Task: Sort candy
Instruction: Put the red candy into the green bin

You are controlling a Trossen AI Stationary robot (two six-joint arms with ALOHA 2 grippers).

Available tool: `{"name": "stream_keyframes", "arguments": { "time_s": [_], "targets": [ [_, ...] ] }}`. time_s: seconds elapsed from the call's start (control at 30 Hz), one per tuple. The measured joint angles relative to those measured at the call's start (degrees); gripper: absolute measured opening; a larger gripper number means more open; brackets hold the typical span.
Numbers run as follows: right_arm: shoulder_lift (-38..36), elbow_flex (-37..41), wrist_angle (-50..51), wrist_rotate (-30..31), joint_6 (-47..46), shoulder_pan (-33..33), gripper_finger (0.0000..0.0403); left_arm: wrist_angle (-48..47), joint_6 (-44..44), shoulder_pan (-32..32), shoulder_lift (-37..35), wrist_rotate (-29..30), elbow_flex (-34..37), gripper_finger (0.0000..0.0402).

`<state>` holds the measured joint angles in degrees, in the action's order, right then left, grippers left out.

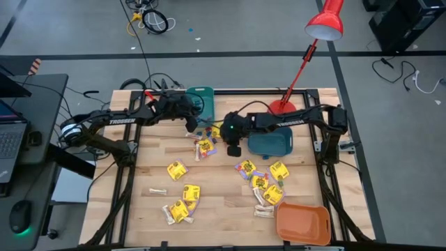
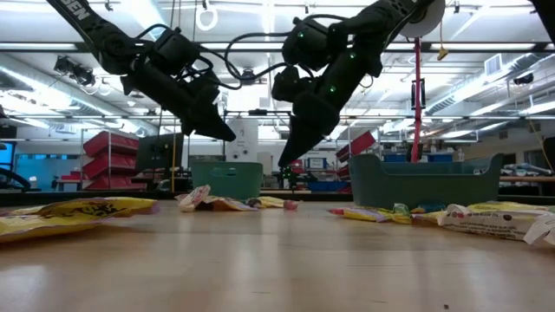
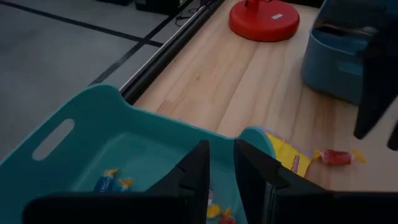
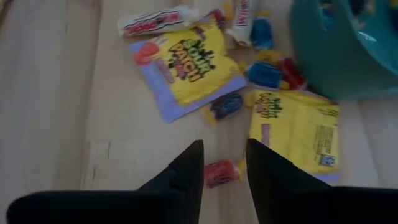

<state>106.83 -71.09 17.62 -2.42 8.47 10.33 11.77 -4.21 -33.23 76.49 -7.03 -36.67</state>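
Observation:
Candy lies scattered on the wooden table: yellow packets (image 4: 193, 65) (image 4: 295, 124), blue pieces (image 4: 264, 73), a whitish stick (image 4: 158, 22) and a small red piece (image 4: 219, 173). My right gripper (image 4: 222, 158) hangs open above the table (image 2: 284, 162), its fingers pointing down either side of that red piece without touching it. My left gripper (image 3: 222, 163) hovers over the light teal bin (image 3: 93, 143) at the table's far side (image 1: 189, 127). A narrow gap separates its fingers and nothing is between them. A few small wrapped pieces (image 3: 102, 182) lie in that bin.
A dark teal bin (image 1: 272, 143) stands right of my right gripper. Behind it is the red lamp's base (image 1: 282, 107). An orange bin (image 1: 303, 223) sits at the near right corner. More yellow packets (image 1: 182, 202) (image 1: 268, 185) are strewn over the near half of the table.

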Motion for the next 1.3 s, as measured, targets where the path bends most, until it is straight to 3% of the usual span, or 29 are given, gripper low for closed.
{"name": "stream_keyframes", "arguments": {
  "time_s": [0.63, 0.97, 1.3],
  "targets": [
    [0.91, 0.05, 0.18, 8.11, -5.97, -1.78, 0.0149, 1.91, 1.20, -0.04, 0.00, -1.71, 0.00, 0.0076],
    [6.32, 0.11, 0.60, 8.87, -8.46, -2.08, 0.0150, -0.26, 0.06, -0.15, 0.00, -1.10, 0.00, 0.0076],
    [6.54, 0.11, 1.34, 8.85, -11.38, -2.23, 0.0150, -0.35, -0.04, -0.15, 0.00, -0.40, 0.00, 0.0076]
  ]
}}
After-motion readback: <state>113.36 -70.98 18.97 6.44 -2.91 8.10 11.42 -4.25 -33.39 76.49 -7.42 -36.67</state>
